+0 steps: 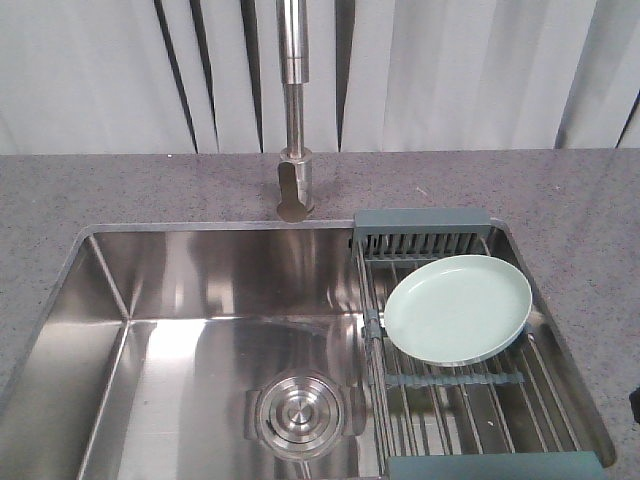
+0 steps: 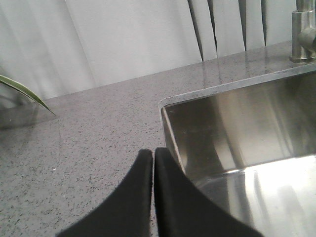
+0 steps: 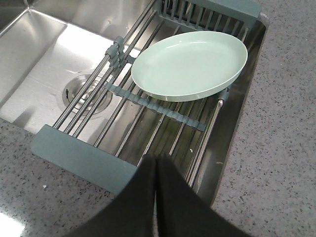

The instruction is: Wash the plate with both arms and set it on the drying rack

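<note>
Ahead of the right end effector (image 3: pixel 156 160), whose fingers are pressed together empty, the plate (image 3: pixel 190 65) lies flat across the rack (image 3: pixel 148 106), probably to drain. Left end effector (image 2: pixel 153 155), also pinched closed, hangs over the counter (image 2: pixel 84 138) beside the sink (image 2: pixel 247 143).

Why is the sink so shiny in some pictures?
Front view: light glares off the steel sink floor near the drain. Left wrist view: a bright patch washes out the basin, lower right. Right wrist view: glare whitens the sink floor; the plate stays evenly lit.

Mint-green plate (image 1: pixel 458 308), grey-green rack (image 3: pixel 84 160), speckled, seemingly grey counter (image 2: pixel 89 138)
</note>
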Available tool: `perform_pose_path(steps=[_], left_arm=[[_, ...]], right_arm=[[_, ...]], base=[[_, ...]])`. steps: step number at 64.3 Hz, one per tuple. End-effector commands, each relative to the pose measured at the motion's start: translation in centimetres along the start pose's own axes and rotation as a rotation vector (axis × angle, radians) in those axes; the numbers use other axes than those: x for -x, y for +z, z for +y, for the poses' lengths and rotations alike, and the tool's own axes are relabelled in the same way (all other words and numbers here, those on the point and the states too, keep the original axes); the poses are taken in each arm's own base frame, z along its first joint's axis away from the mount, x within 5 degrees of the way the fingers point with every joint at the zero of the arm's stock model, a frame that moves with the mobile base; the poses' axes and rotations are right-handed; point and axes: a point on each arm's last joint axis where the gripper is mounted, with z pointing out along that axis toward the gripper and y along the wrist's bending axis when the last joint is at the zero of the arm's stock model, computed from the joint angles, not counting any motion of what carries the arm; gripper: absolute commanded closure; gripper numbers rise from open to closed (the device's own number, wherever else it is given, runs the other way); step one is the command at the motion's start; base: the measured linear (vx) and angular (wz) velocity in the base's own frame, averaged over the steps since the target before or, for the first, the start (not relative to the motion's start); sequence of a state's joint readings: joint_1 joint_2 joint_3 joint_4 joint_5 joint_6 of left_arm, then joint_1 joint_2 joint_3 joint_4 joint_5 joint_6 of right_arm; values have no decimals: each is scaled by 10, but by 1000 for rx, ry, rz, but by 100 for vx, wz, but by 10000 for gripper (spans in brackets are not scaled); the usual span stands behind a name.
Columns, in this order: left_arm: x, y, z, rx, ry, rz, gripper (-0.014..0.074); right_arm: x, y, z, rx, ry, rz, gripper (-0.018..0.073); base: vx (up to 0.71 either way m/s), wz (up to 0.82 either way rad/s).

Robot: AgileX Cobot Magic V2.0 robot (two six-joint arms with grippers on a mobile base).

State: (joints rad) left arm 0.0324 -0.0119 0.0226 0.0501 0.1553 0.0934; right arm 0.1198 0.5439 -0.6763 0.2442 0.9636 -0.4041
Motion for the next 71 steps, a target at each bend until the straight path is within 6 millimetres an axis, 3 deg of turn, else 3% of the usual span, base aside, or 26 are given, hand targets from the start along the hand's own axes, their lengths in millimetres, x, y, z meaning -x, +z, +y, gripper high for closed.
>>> perform_pose_path(steps=[1, 71], left_arm=[[-3, 0, -1, 5, -11, -53, 603], [-3, 1, -1, 5, -11, -48, 603]], right_arm=[[10, -4, -2, -22, -1, -68, 566], [10, -4, -2, -22, -1, -68, 566]], base=[[0, 0], [0, 0]])
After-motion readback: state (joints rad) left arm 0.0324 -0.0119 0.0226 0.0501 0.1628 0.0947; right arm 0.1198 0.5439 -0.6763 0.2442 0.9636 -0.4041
